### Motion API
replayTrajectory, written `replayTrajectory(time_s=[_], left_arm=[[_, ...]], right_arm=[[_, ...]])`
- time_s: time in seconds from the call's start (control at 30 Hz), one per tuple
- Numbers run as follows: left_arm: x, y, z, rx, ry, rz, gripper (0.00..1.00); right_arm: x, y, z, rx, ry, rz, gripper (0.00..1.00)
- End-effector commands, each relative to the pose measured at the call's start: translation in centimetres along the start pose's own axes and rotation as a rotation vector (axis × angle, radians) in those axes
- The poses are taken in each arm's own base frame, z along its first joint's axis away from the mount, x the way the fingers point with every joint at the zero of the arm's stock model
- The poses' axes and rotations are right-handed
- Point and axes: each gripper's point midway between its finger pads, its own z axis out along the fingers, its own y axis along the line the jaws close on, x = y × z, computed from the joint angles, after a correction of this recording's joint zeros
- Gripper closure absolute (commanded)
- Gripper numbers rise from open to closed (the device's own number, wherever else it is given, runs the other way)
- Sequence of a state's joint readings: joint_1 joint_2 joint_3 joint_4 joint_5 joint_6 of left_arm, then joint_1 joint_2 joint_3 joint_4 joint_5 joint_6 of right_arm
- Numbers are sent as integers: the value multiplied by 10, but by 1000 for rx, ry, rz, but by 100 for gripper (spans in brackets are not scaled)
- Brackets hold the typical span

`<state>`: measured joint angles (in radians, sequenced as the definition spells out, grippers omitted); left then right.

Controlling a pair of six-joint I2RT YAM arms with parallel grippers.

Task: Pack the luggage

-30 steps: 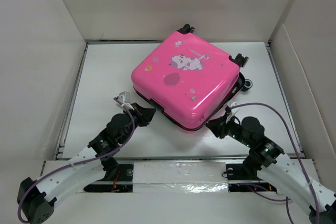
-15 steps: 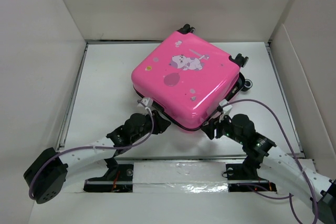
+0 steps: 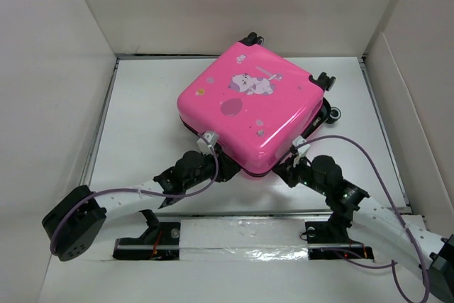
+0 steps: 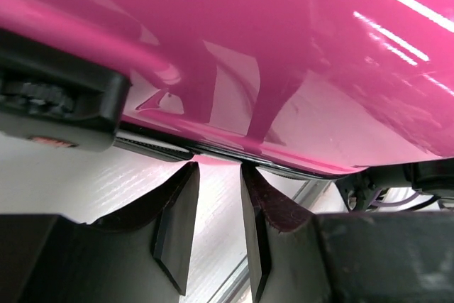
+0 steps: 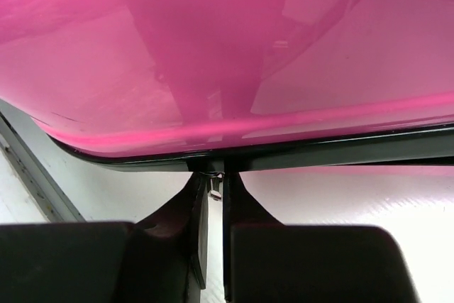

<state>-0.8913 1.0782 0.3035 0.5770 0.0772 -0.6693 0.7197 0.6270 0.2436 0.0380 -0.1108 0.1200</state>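
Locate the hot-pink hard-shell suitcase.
In the top view the hot-pink hard-shell suitcase lies closed, centre-right on the white table, with the left gripper and right gripper at its near edge.

Left arm (image 3: 131, 198) lies low, stretched forward and angled inward, and the left gripper (image 4: 217, 175) has its two fingers parted by a narrow gap. Right arm (image 3: 372, 209) mirrors it from the other side, right gripper (image 5: 213, 184) pinched to a thin slit.

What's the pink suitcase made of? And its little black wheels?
The suitcase looks like hard, glossy plastic: its smooth pink shell shows bright light streaks and mirror-like reflections in the wrist views. The wheels look like dull black plastic or rubber; they are too small to tell which.
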Motion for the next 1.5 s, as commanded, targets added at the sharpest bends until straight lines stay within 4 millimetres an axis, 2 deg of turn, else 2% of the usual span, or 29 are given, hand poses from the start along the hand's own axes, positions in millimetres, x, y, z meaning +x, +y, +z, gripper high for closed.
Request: replayTrajectory(time_s=[0.0,0.1,0.13,0.2,0.27,0.3,0.33,0.47,0.5,0.53,0.57,0.6,0.67,0.77,0.83,0.87,0.9,1.0,1.07,1.1,1.13,1.2,1.23,1.27,1.3,1.33,1.37,1.4,1.47], left_arm=[[-34,-44,8,146,-102,30,73],[-45,-49,15,152,-142,37,73],[-50,-48,16,137,-159,34,73],[-60,-50,20,130,-200,29,73],[-67,-53,23,126,-226,28,73],[-72,-52,26,111,-245,24,73],[-76,-51,28,97,-263,17,73],[-82,-54,35,107,-284,-15,73],[-78,-52,39,103,-272,-21,73],[-78,-55,40,116,-267,-32,73],[-79,-56,42,120,-268,-38,74],[-77,-55,45,117,-262,-39,74],[-76,-59,46,124,-258,-39,75],[-77,-56,44,107,-265,-39,75],[-80,-53,42,85,-278,-38,75],[-76,-44,42,41,-264,-27,75],[-81,-44,38,33,-281,-31,75],[-92,-25,23,-36,-322,-24,60],[-100,4,13,-142,-362,-48,48],[-109,6,6,-145,-392,-57,45],[-111,13,2,-157,-399,-60,41],[-125,25,-8,-205,-437,-69,40],[-139,30,-15,-244,-484,-79,41],[-144,46,-25,-309,-502,-90,42],[-160,46,-42,-317,-569,-104,42],[-169,57,-54,-361,-616,-114,43],[-176,67,-67,-397,-648,-136,43],[-199,78,-95,-423,-757,-166,43],[-215,88,-115,-429,-851,-214,42]], right_arm=[[-16,19,0,-77,-73,-10,100],[-6,37,-4,-135,-46,22,100],[4,41,-6,-140,-4,41,100],[5,58,-9,-182,35,23,100],[26,66,-14,-185,159,7,100],[15,74,-16,-193,159,-3,100],[21,91,-22,-240,204,-19,100],[14,128,-27,-273,246,-47,100],[16,131,-21,-243,254,-59,100],[-1,145,-15,-254,209,-32,100],[-4,157,-12,-263,199,-28,100],[-12,154,-2,-190,161,-17,100],[-25,167,19,-119,108,70,100],[-45,172,48,-13,-50,172,100],[-62,176,61,2,-143,166,100],[-66,179,69,18,-152,147,100],[-70,183,72,21,-155,140,100],[-70,182,72,28,-140,110,100],[-69,189,69,-40,-159,114,100],[-60,191,70,-80,-142,107,100],[-63,193,72,-99,-151,131,100],[-54,198,82,-113,-133,126,100],[-60,199,89,-105,-140,125,100],[-60,197,96,-86,-133,122,100],[-59,197,102,-80,-120,117,100],[-58,203,110,-85,-108,111,100],[-58,203,112,-76,-111,112,100],[-58,202,112,-70,-115,110,100],[-59,196,109,-57,-128,117,100]])
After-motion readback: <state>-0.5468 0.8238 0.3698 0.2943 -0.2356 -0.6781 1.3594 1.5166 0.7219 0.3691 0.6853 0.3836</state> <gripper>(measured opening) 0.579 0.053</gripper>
